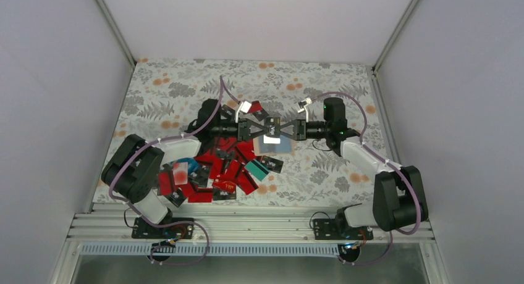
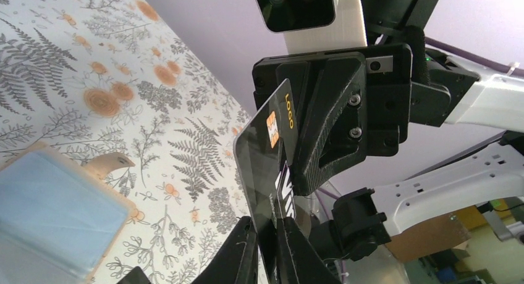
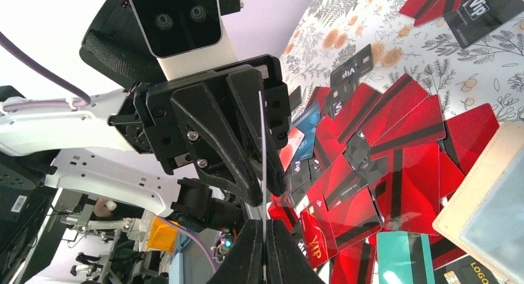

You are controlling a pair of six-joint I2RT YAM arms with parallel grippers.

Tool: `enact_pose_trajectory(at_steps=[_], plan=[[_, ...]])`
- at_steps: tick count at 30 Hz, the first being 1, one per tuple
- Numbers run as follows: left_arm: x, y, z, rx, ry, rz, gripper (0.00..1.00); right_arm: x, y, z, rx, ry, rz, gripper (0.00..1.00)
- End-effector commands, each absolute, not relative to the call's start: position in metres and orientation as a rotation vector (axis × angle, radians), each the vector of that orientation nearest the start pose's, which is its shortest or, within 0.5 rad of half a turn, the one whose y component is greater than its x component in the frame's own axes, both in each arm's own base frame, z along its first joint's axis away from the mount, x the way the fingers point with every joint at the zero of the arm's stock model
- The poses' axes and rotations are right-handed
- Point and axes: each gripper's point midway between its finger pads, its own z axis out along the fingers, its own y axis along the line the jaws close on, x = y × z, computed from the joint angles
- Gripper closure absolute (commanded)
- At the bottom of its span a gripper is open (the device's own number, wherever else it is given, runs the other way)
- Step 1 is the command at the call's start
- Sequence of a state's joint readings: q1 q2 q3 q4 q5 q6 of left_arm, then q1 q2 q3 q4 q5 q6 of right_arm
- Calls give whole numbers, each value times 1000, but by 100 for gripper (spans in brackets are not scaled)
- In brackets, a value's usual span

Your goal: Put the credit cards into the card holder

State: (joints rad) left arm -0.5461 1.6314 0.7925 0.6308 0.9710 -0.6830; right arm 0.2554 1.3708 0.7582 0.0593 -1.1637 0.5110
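Note:
A black credit card (image 1: 272,125) with orange "LOGO" print (image 2: 272,142) stands on edge in the air between both grippers. My left gripper (image 1: 262,129) is shut on one end of it (image 2: 272,244). My right gripper (image 1: 282,129) is shut on the other end (image 3: 264,250), where the card shows edge-on (image 3: 262,148). The card holder (image 1: 275,146) lies open on the table right below them, with a tan rim and pale blue sleeves (image 2: 55,216); it also shows at the lower right of the right wrist view (image 3: 488,204). Several red, black and teal credit cards (image 1: 216,170) lie piled near the left arm (image 3: 383,154).
The floral tablecloth (image 1: 185,86) covers the table. A few loose cards (image 1: 254,106) lie behind the grippers. Grey walls close in the table on three sides. A metal rail (image 1: 259,225) runs along the near edge.

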Motion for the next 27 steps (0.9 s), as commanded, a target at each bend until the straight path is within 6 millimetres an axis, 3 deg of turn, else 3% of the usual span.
enact_pose_trajectory(at_steps=[1, 6, 9, 11, 12, 15, 19, 27], plan=[[273, -334, 209, 711, 1851, -1705, 93, 268, 238, 218, -548, 2064, 1664, 96], [272, -332, 207, 693, 1860, -1700, 98, 268, 238, 216, -551, 2071, 1666, 92], [282, -333, 195, 631, 1925, -1666, 98, 282, 233, 200, -465, 2168, 1543, 64], [294, -335, 176, 570, 2017, -1608, 98, 307, 215, 169, -296, 2309, 1283, 44], [299, -337, 162, 538, 2075, -1572, 98, 317, 203, 152, -210, 2376, 1154, 42], [308, -342, 131, 462, 2212, -1491, 98, 328, 181, 111, -60, 2512, 959, 44], [319, -345, 96, 355, 2366, -1409, 98, 328, 183, 82, -19, 2569, 974, 49], [331, -343, 60, 239, 2543, -1298, 98, 332, 171, 28, 55, 2694, 851, 56]])
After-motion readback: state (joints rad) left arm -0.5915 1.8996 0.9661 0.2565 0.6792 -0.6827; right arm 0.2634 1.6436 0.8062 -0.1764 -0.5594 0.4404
